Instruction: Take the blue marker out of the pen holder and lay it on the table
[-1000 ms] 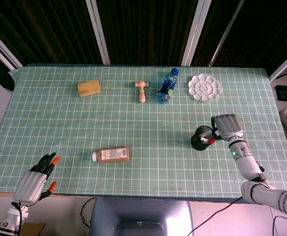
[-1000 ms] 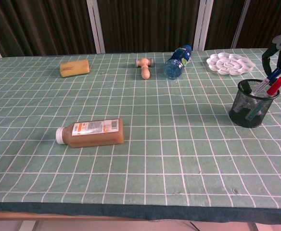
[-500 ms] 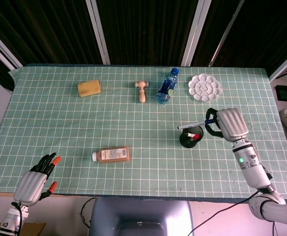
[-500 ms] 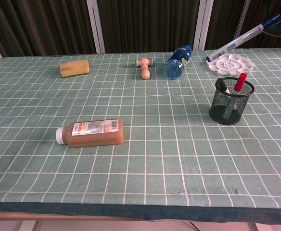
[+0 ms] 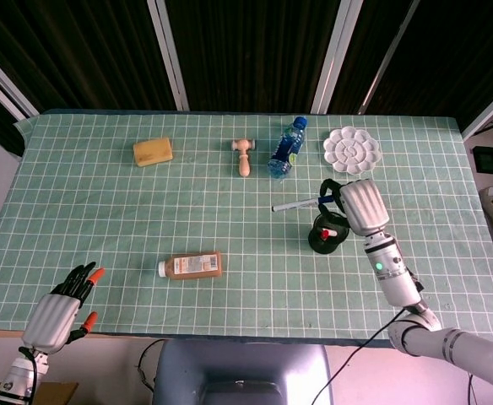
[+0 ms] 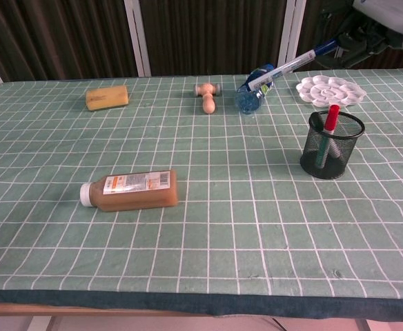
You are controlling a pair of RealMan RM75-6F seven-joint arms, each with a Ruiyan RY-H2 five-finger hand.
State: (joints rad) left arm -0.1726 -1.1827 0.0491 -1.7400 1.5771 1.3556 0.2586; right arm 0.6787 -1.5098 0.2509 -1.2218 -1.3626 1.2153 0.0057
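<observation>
My right hand (image 5: 353,206) (image 6: 367,38) holds the blue marker (image 5: 297,203) (image 6: 291,65) in the air, above and behind the pen holder. The marker lies nearly level, its white barrel pointing left and its blue cap end in the fingers. The black mesh pen holder (image 5: 328,237) (image 6: 335,145) stands upright on the right part of the green mat, with a red marker (image 6: 330,123) still in it. My left hand (image 5: 63,305) hovers off the table's near left corner, fingers spread and holding nothing.
A brown bottle (image 5: 192,266) lies on its side near the front. Along the far side are a yellow sponge (image 5: 153,151), a wooden mallet (image 5: 244,156), a blue water bottle (image 5: 286,148) and a white paint palette (image 5: 352,150).
The right hand pulled the blue marker out of the pen holder, lifted it and carried it left. The holder shifted left early on. The left hand stayed still.
</observation>
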